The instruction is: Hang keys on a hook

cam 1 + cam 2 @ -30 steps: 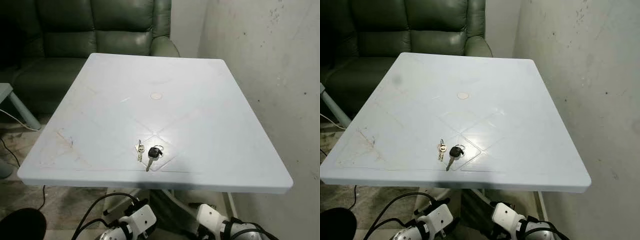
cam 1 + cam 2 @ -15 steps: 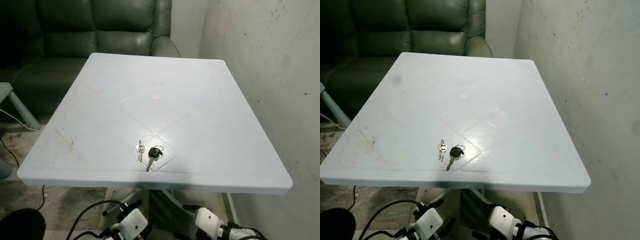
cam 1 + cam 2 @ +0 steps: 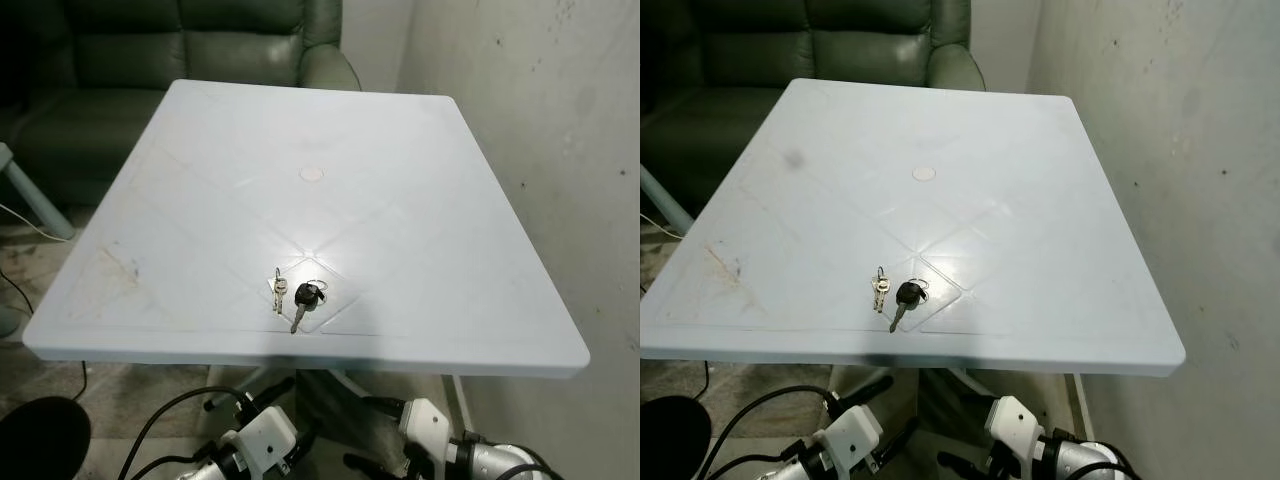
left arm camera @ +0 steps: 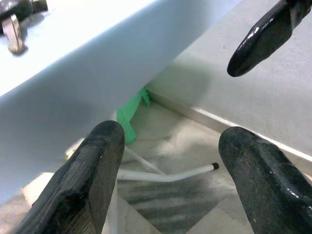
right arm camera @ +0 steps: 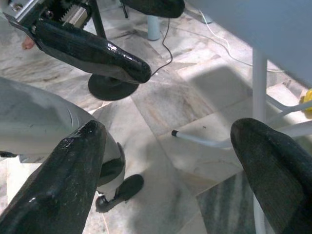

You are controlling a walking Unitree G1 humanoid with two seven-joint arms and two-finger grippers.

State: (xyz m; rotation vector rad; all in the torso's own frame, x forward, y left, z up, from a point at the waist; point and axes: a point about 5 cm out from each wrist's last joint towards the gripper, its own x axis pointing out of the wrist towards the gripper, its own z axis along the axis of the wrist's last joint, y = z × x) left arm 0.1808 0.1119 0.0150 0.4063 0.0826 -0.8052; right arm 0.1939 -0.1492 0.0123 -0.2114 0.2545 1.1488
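The keys [image 3: 296, 297] lie flat on the white worktop [image 3: 420, 200], close to its near edge and roughly midway across: a black-headed key on its own small ring, and a separate ring of smaller metal keys just beside it on our left. We judge each set to be light, rigid in each piece but loose at the ring, so it will swing and jingle once lifted, and it may skid on the smooth plastic if nudged. The black head looks like the thickest part and the best place to pinch; its ring must stay free for a hook, and we see no hook here. Below the worktop edge, our left end effector [image 4: 168, 161] is spread wide with nothing between its fingers, looking past the rim down at the floor. Our right end effector [image 5: 165, 165] is likewise wide and empty, over the marble floor [image 5: 161, 112]. A green sofa [image 3: 150, 50] stands behind the worktop, and a bare wall [image 3: 560, 120] runs along our right.
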